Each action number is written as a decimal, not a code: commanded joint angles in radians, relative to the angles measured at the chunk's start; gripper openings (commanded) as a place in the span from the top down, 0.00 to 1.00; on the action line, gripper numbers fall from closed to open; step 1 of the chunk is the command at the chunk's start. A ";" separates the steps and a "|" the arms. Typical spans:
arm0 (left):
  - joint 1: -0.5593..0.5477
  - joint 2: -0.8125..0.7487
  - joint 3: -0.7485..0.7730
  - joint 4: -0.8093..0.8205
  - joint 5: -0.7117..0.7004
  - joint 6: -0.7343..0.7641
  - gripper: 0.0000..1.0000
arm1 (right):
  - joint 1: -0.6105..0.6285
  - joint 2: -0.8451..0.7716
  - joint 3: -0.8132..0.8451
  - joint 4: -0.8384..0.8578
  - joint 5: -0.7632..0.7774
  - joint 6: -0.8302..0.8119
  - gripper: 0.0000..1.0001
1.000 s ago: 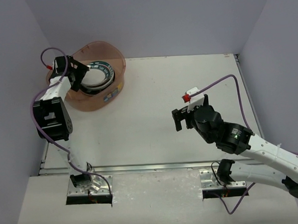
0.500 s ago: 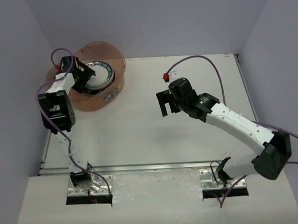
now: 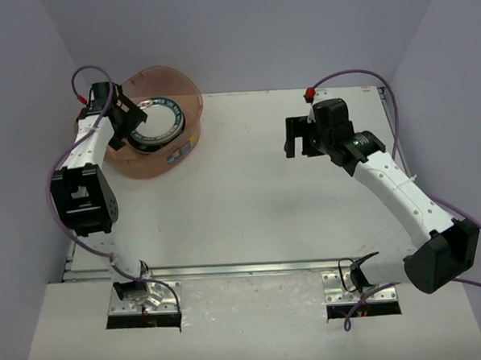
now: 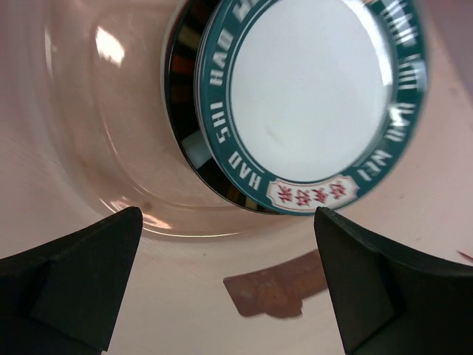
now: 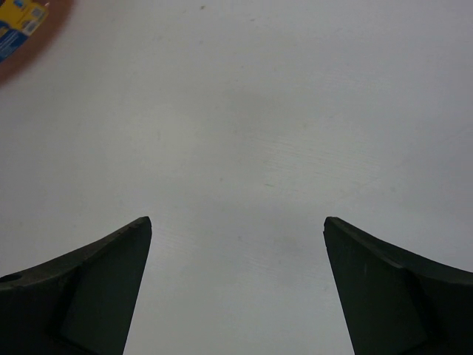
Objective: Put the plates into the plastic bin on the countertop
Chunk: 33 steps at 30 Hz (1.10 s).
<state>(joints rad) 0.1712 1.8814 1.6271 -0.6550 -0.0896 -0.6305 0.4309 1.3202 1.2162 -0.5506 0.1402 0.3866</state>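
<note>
Overhead, the plates (image 3: pixel 158 120) read only as a stack inside the plastic bin (image 3: pixel 170 77) at the worktop's (image 3: pixel 242 204) far-left corner. The left wrist view resolves a teal-lettered rim on the top plate (image 4: pixel 310 89), with a black-rimmed plate (image 4: pixel 179 111) under it. The count beneath is hidden. The left claw (image 3: pixel 129 121) hangs wide over the bin, gripping nothing. The right claw (image 3: pixel 296 137) is wide and empty above the worktop. The bin's label (image 5: pixel 18 21) is cut off at the corner of the right wrist view.
</note>
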 commanded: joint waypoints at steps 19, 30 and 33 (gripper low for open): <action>-0.242 -1.162 -0.770 0.263 0.135 0.344 0.00 | -0.044 -0.624 -0.287 -0.159 0.174 -0.138 0.01; -0.256 -1.278 -0.903 0.270 0.011 0.367 0.00 | -0.044 -0.672 -0.366 -0.168 0.232 -0.121 0.01; -0.257 -1.292 -0.906 0.268 0.010 0.366 0.00 | -0.044 -0.690 -0.381 -0.156 0.213 -0.129 0.01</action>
<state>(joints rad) -0.0772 0.6144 0.7044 -0.4541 -0.0588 -0.2776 0.3866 0.6485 0.8497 -0.7433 0.3360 0.2624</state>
